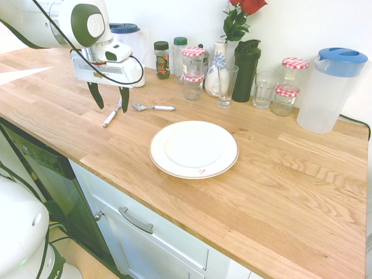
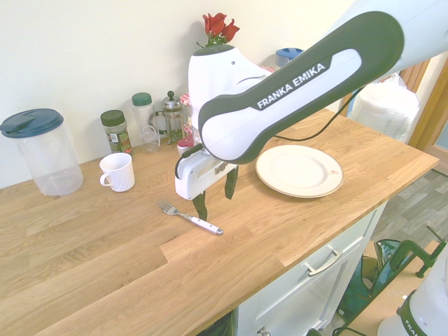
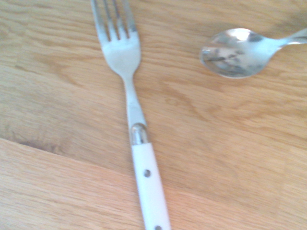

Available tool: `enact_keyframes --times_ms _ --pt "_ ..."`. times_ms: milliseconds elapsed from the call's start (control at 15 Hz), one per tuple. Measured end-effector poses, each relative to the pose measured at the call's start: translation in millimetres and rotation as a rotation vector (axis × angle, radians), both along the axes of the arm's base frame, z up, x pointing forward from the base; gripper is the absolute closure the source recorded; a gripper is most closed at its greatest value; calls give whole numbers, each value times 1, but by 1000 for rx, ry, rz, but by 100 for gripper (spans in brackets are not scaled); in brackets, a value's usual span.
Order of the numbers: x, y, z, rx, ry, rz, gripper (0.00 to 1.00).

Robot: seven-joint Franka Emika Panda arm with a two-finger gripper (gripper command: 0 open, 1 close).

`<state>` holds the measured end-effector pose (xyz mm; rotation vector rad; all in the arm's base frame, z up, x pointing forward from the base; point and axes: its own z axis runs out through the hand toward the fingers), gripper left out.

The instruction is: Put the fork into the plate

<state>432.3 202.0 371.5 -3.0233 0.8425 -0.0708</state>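
Spoon beside the fork

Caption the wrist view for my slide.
Fork with a white handle and spoon, its bowl up near the fork's tines, lying apart on wood.

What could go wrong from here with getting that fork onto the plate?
The fork lies flat on the counter, so the open hand might close above its thin handle or lift it poorly. The spoon lies close beside it and could get nudged if the hand comes down off-line. The plate is shallow, so a fork released near its rim could slide or tip off.
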Motion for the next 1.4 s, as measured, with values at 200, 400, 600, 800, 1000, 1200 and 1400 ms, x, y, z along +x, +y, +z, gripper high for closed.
enact_keyframes --times_ms 200,400,600,800,1000,1200,1400 --pt "12 11 -7 7 20 15 0" --pt "13 17 -18 -9 36 32 0" --pt "13 24 -27 -29 46 40 0" --pt "13 25 -34 -52 50 38 0" --pt "13 26 -38 -70 50 43 100" --pt "11 29 -40 -89 44 50 100" --pt "11 30 -43 -92 47 54 100"
